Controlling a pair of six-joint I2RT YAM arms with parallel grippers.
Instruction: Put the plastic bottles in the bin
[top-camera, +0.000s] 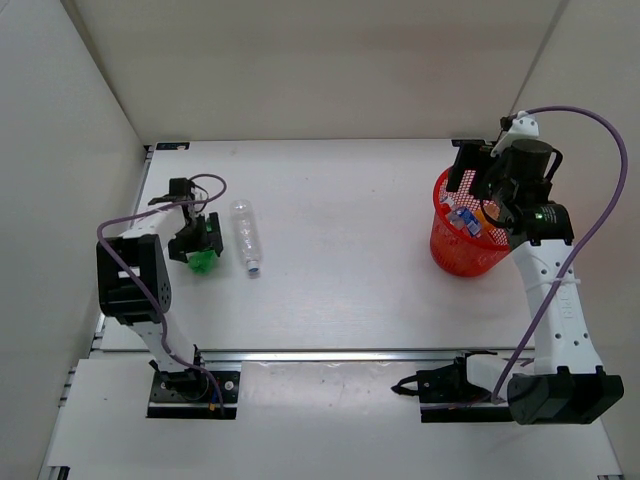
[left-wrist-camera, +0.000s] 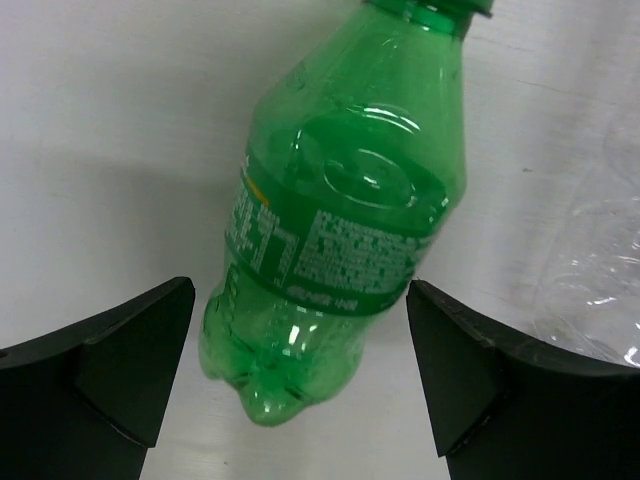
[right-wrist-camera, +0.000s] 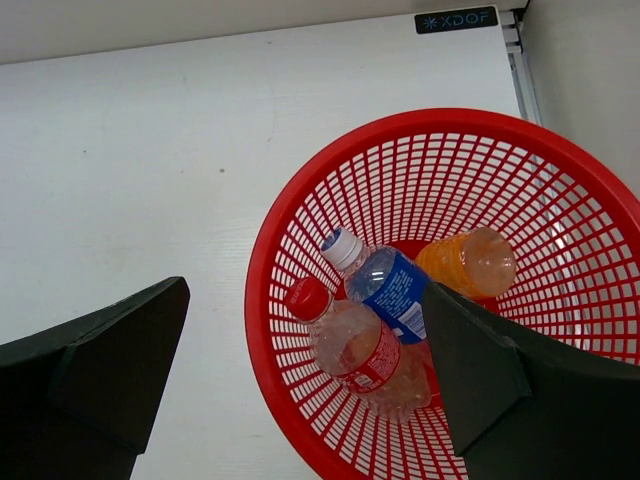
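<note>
In red mesh bin (top-camera: 452, 262), table's (top-camera: 340, 190) 3 o'clock, three: red-capped clear bottle (right-wrist-camera: 355, 345), blue-labelled bottle (right-wrist-camera: 388, 288), orange bottle (right-wrist-camera: 468, 262). Told apart best in right wrist view.

Lying on table, 9 o'clock, two: green bottle (left-wrist-camera: 340, 220); clear bottle (top-camera: 246, 236) at its 2 o'clock.

Grippers, two: left gripper (left-wrist-camera: 300, 288) spread wide astride green bottle, gaps either side; right gripper (right-wrist-camera: 305, 288) spread wide, empty, above bin.

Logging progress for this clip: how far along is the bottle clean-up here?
Done: an orange bottle, a blue-label bottle and a red-capped bottle lie in the red bin, under the open, empty right gripper. In hand: nothing gripped yet; the open left gripper flanks the green bottle on the table. Left: that and the clear bottle beside it.
</note>
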